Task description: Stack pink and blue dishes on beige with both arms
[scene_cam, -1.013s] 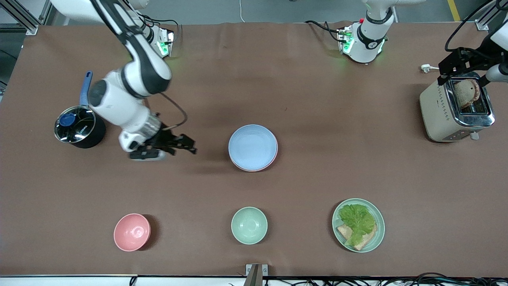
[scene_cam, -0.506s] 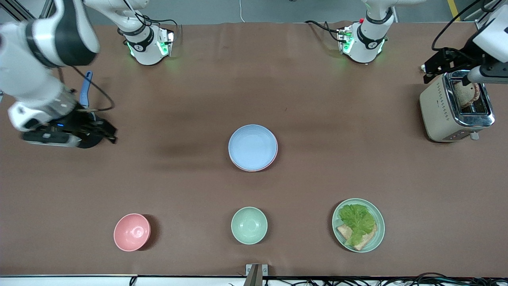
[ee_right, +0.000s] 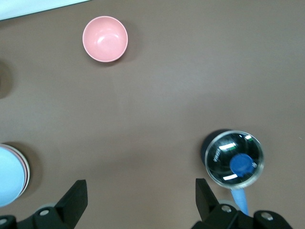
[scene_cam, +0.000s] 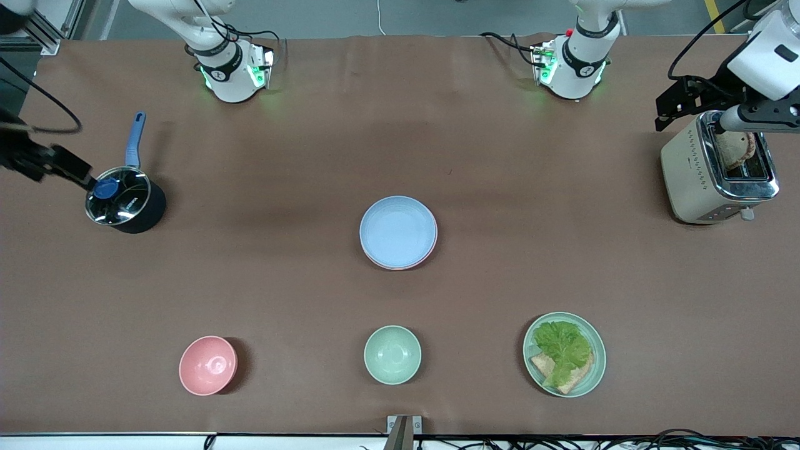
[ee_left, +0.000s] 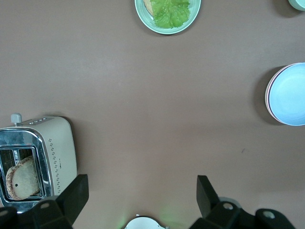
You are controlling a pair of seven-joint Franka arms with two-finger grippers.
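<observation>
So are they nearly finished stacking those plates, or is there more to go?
It looks about finished. The blue plate sits on top of the stack mid-table, with the pink plate showing as a thin rim under it; the beige plate is hidden, so I cannot confirm it. Nothing is in hand: the right gripper is open above the lidded pot's end, and the left gripper is open above the toaster's.
</observation>
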